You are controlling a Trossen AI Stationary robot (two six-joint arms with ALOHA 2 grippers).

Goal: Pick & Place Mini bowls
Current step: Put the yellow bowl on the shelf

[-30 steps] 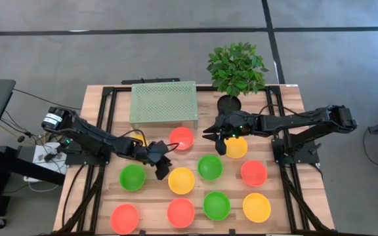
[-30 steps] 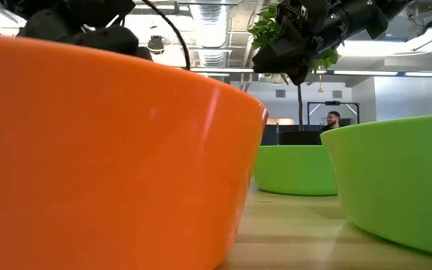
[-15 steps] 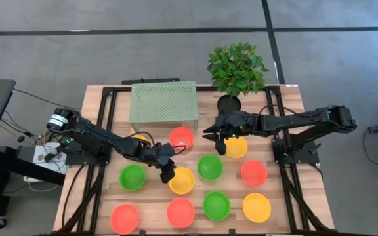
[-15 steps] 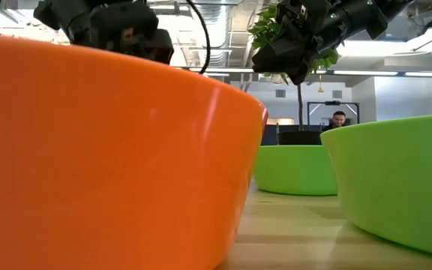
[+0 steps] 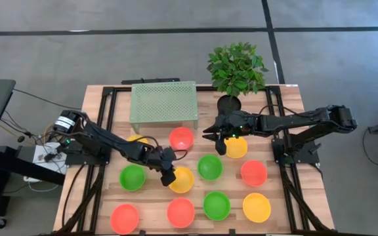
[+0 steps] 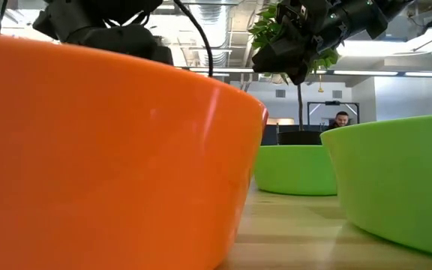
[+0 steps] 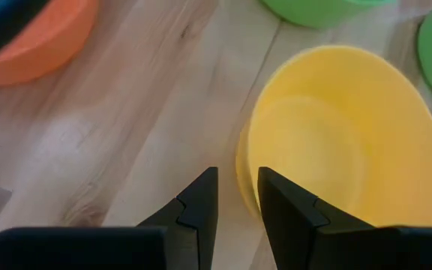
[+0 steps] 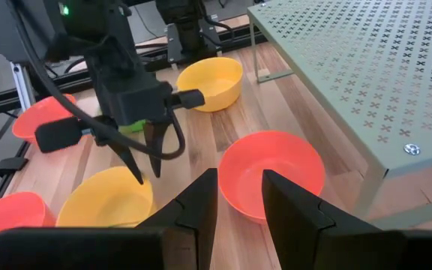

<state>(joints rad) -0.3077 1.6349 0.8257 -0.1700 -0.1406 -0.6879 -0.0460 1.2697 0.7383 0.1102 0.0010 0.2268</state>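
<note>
A pale green perforated rack [image 5: 163, 101] is parked at the far edge of the wooden table [image 5: 287, 98], and a leafy plant in a black pot [image 5: 235, 68] is set just beside it. A person [image 6: 340, 118] is seen way back in the room.

In the low view a red-orange bowl [image 6: 103, 157] fills the left half, cut off by the left and bottom edges, and it hides the table behind it and all of the left gripper [image 6: 103, 26] but its top. A green bowl [image 6: 396, 187] is cut by the right edge there. In the high view the yellow bowl [image 5: 138, 139] beside the rack is mostly covered by the left arm [image 5: 110, 141], and in the left wrist view another yellow bowl [image 7: 351, 142] is partly hidden behind the fingers [image 7: 283, 202].
</note>
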